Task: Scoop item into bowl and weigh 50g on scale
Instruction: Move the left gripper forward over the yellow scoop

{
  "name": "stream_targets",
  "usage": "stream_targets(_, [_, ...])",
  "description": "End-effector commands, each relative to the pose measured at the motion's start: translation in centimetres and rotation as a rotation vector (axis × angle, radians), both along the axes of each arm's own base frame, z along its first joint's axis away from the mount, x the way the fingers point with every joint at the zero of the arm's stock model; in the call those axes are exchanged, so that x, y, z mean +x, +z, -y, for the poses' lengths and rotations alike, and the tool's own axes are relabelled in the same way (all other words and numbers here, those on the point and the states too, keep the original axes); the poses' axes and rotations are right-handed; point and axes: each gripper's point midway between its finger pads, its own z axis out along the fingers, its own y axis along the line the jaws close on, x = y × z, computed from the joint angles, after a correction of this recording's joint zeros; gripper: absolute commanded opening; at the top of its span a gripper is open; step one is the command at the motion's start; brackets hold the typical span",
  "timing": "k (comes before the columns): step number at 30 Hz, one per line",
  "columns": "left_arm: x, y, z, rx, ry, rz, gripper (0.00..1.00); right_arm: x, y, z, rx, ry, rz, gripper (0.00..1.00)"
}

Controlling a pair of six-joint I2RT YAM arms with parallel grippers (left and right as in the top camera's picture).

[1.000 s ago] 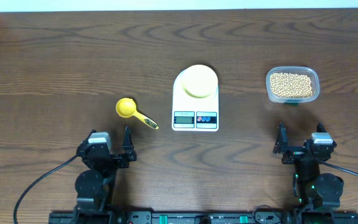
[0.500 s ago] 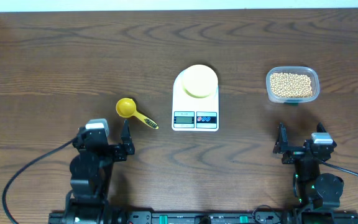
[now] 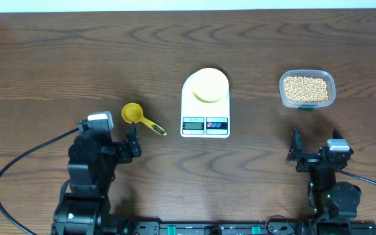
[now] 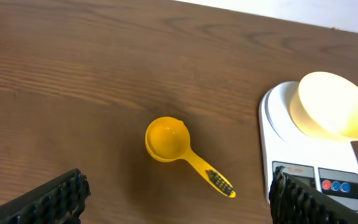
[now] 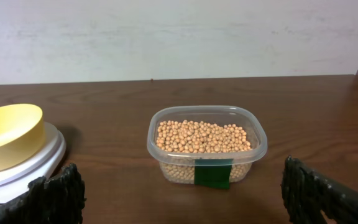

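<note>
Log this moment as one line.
left gripper: open, short of scoop | right gripper: open, facing tub of beans | bowl: empty, on scale

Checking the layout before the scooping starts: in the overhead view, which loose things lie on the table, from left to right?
yellow scoop → white digital scale → clear plastic tub holding the beans

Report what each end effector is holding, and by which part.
Nothing is held. The left end effector and right end effector are both open and empty; the scoop lies untouched.
</note>
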Motion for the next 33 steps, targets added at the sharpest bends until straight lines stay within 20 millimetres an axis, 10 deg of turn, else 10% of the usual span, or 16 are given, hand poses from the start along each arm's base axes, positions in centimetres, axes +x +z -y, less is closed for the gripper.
stream_targets(1, [0.3,1.5,0.6,-0.043,-0.015,-0.014,0.95,0.0,-0.1,0.1,0.004,-0.003,0.001,0.99])
stream_targets(33, [-2.1,-2.1,8.2,-0.329,-0.360,-0.377,0.95,0.0,-0.1,0.1,0.004,-0.003,0.001,0.99])
